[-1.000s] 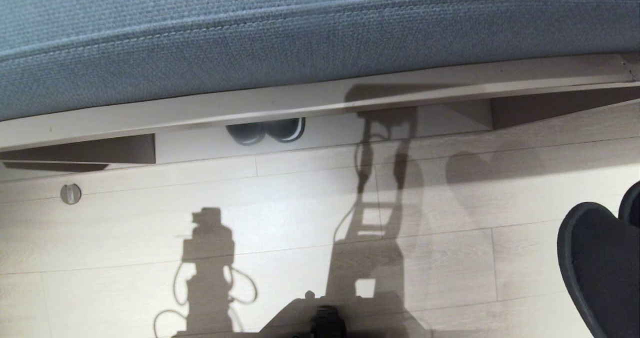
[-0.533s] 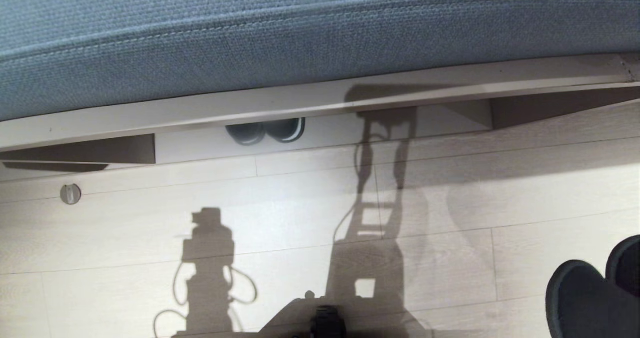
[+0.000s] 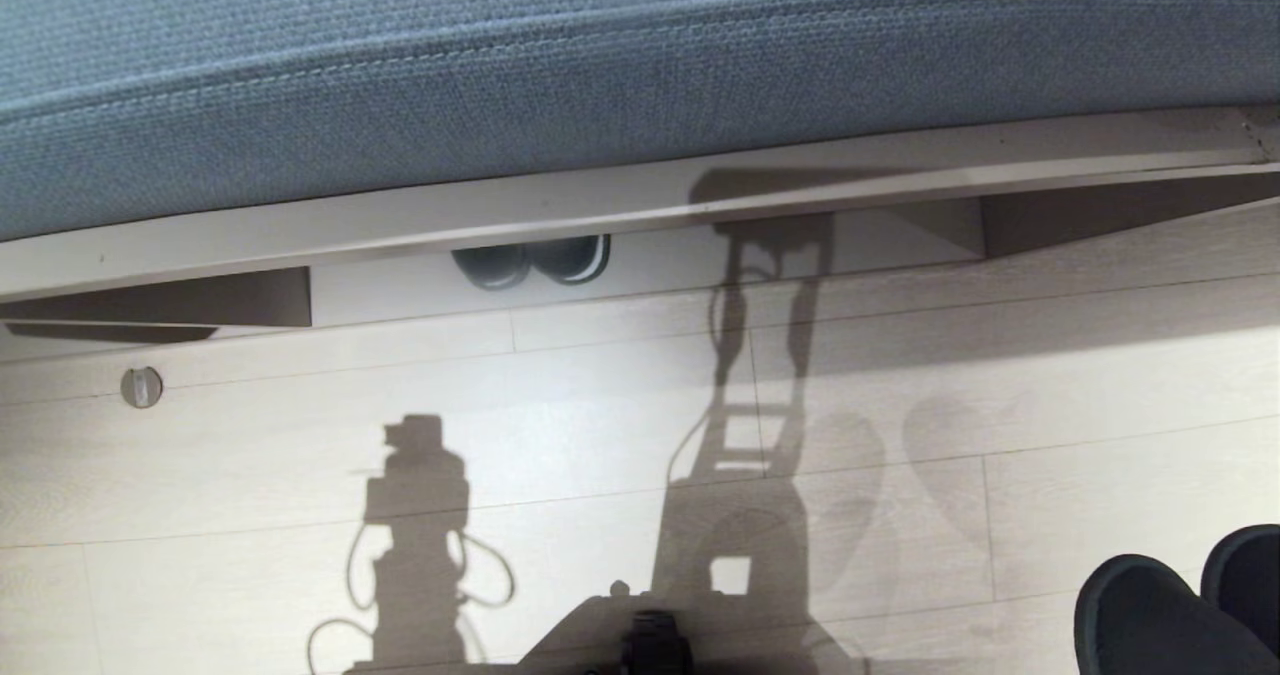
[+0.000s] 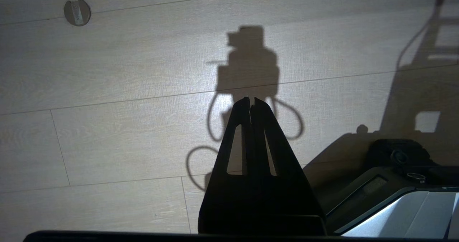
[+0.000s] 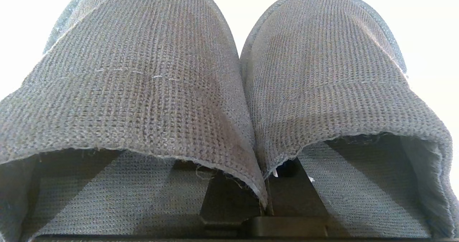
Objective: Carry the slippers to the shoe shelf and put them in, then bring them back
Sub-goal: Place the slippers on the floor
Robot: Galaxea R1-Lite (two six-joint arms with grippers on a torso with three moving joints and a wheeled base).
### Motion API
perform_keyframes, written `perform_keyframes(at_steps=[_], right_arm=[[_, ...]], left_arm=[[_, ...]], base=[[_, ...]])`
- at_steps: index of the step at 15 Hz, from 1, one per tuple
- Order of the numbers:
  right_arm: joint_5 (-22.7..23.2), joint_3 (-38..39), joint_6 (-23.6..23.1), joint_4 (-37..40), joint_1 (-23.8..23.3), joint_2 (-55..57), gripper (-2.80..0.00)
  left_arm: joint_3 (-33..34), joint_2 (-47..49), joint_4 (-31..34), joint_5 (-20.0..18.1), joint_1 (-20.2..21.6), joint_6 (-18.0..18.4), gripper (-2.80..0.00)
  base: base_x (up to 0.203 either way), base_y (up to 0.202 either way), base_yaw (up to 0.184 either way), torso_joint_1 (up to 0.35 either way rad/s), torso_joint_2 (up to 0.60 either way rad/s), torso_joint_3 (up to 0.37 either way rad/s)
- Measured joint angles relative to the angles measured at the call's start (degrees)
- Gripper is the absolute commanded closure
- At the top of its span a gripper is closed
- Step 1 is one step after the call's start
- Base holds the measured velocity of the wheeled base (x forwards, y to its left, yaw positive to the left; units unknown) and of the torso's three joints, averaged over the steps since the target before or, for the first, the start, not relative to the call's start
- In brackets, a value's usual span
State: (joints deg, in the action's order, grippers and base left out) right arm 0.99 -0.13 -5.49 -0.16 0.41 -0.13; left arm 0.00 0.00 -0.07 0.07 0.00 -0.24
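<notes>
Slippers (image 5: 236, 91) of thin knitted grey fabric look light, soft and floppy; they hang side by side, pinched together by the right gripper (image 5: 267, 184), closed on their adjoining inner strap edges, low at the head view's right corner (image 3: 1180, 615) above the pale plank floor (image 3: 600, 405). A firm pinch there seems wise. Left gripper (image 4: 251, 100) hangs closed, empty.

A home, by the look of it: a living room or hallway. A blue-grey woven cushion (image 3: 560, 75) fills the far side above a low pale wooden shelf (image 3: 640, 210) with dark shoes (image 3: 535, 260) tucked inside. The near floor (image 3: 560, 415) is pale wood-look planks, a round fitting (image 3: 141, 387) at left.
</notes>
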Motion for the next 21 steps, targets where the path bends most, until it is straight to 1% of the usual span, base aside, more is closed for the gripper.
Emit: perform_keyframes(at_steps=[5, 8, 19, 21], right_arm=[[-0.3, 0.1, 1.5, 0.4, 0.0, -0.1, 0.0], [-0.3, 0.1, 2.4, 0.5, 0.0, -0.1, 0.0], [-0.3, 0.0, 1.4, 0.5, 0.0, -0.1, 0.0], [-0.3, 0.1, 2.7, 0.5, 0.0, -0.1, 0.0]], left_arm=[[0.0, 0.0, 0.0, 0.0, 0.0, -0.3, 0.0], [0.0, 0.0, 0.0, 0.0, 0.0, -0.4, 0.0], [0.0, 0.0, 0.0, 0.0, 0.0, -0.5, 0.0], [0.0, 0.0, 0.0, 0.0, 0.0, -0.5, 0.0]], base=[[0.0, 0.0, 0.0, 0.0, 0.0, 0.052], [0.0, 0.0, 0.0, 0.002, 0.0, 0.178], [0.0, 0.0, 0.0, 0.001, 0.0, 0.2], [0.0, 0.0, 0.0, 0.001, 0.01, 0.207]])
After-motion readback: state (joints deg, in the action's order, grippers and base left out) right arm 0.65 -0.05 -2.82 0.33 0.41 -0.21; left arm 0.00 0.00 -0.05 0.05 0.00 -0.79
